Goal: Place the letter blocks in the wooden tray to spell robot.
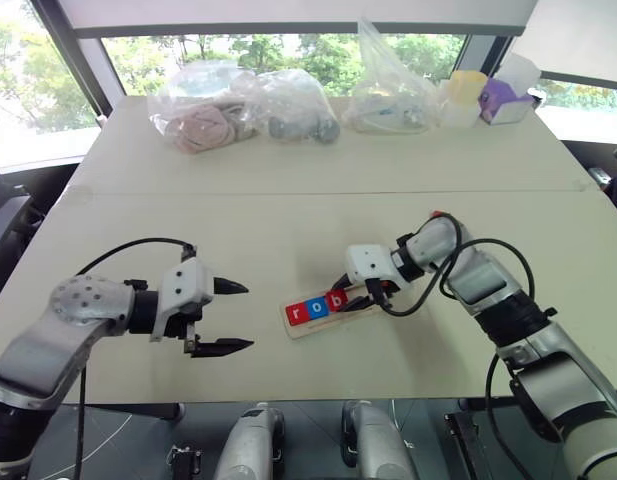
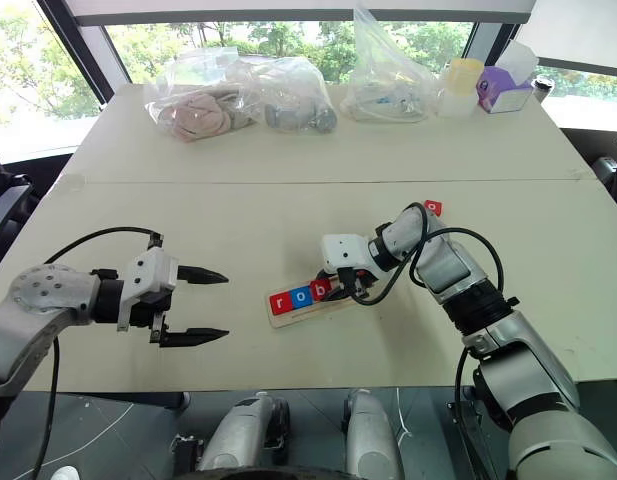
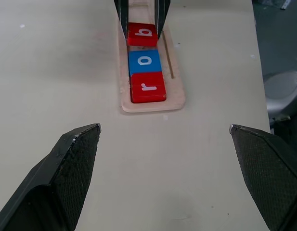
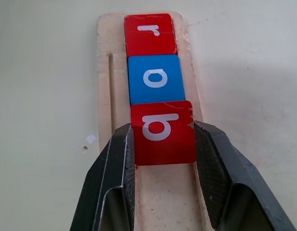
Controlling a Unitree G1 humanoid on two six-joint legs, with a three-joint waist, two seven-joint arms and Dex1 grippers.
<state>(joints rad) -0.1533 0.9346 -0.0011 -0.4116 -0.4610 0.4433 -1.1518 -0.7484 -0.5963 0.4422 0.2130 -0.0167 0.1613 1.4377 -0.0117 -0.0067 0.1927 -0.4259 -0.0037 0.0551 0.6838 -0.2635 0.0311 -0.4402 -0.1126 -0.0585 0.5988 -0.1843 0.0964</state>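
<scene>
The wooden tray (image 1: 368, 312) lies at the table's middle, slanted, and three letter blocks sit in it in a row. They are a red r (image 4: 149, 34), a blue o (image 4: 155, 79) and a red b (image 4: 162, 132). My right gripper (image 1: 350, 295) reaches down over the tray, shut on the b block, one finger pressed to each side of it. My left gripper (image 1: 248, 316) hovers to the left of the tray, open and holding nothing, pointing at the tray's r end. Another red block (image 2: 433, 208) lies on the table behind my right arm.
Several clear plastic bags (image 1: 243, 110) with items in them line the table's far edge. A yellow cup (image 1: 466, 92) and a purple box (image 1: 503, 100) stand at the far right. A seam (image 1: 288, 192) crosses the tabletop ahead of the tray.
</scene>
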